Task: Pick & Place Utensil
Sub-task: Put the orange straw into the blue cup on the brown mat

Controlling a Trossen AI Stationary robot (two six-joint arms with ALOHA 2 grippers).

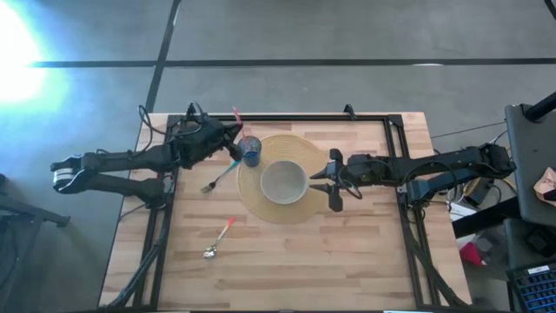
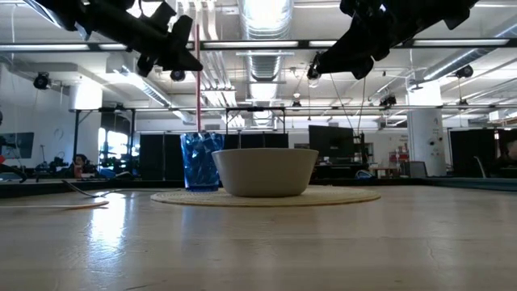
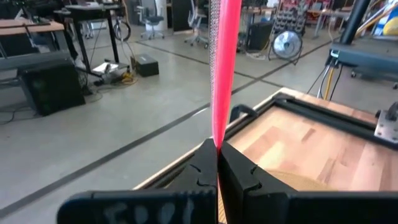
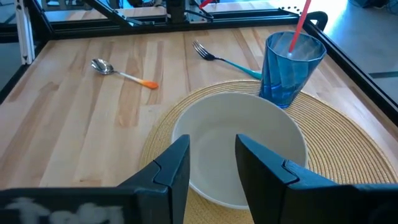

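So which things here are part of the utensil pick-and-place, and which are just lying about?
In the job:
- pink utensil, gripped by the left gripper, lower end in the blue cup
- right gripper, open over the white bowl

Lying about:
- fork
- spoon
- woven placemat

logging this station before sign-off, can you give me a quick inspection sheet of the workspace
surface: wooden table, round woven mat at centre
job's things: pink utensil in blue cup; fork beside mat; spoon on bare wood
clutter: white bowl on mat
grippers: left gripper shut on pink utensil; right gripper open above bowl
cables: bundle off the table's right edge
surroundings: desks and chairs beyond
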